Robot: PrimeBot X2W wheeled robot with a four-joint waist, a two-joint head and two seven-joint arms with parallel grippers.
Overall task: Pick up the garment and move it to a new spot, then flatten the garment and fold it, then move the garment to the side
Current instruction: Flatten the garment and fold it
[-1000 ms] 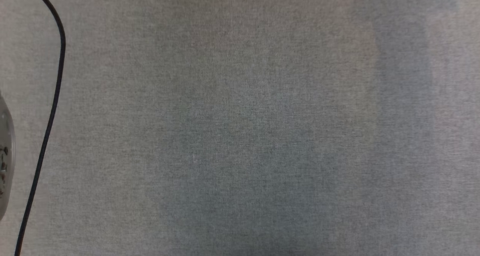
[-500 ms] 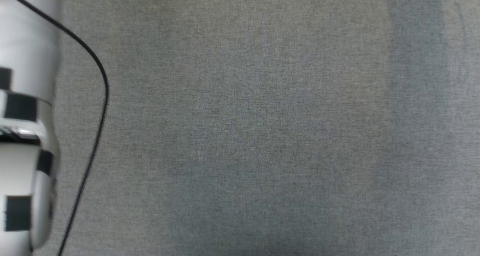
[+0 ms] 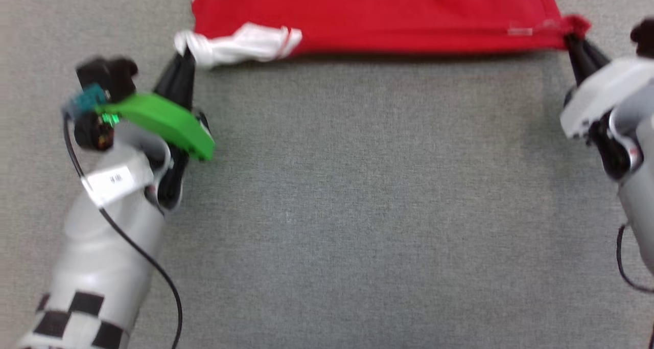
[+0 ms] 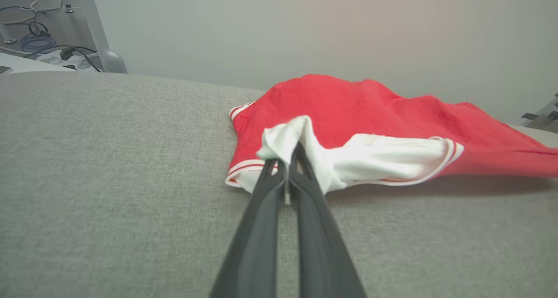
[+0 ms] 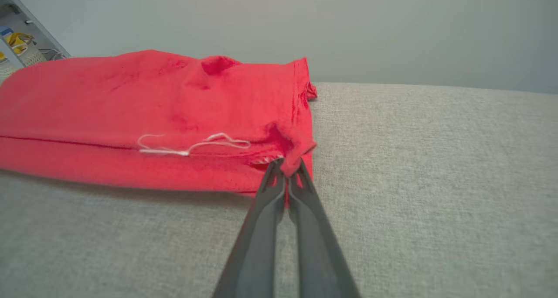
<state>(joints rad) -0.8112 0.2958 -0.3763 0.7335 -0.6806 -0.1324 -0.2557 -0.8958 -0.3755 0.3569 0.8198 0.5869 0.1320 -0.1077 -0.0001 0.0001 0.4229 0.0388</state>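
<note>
The garment (image 3: 378, 17), a red shirt with a white sleeve, stretches across the top of the head view on the grey cloth-covered table (image 3: 357, 211). My left gripper (image 3: 185, 57) is shut on the bunched white sleeve at the shirt's near left corner. My right gripper (image 3: 573, 38) is shut on the red near right corner. In the left wrist view the dark fingers (image 4: 279, 189) pinch the white sleeve of the garment (image 4: 348, 106), whose near edge is lifted off the surface. In the right wrist view my right gripper (image 5: 285, 169) pinches a red tuft of the garment (image 5: 152, 110).
A black cable (image 3: 133, 247) runs along my left forearm. Beyond the table's far left edge lie cables and a metal leg (image 4: 98, 36). A loose white thread (image 5: 192, 145) lies on the red cloth. Grey table surface spreads between and in front of both arms.
The head camera has shifted: before, it showed bare grey surface with a cable and a bit of the left arm at the left edge. Now both grippers and the garment are in it.
</note>
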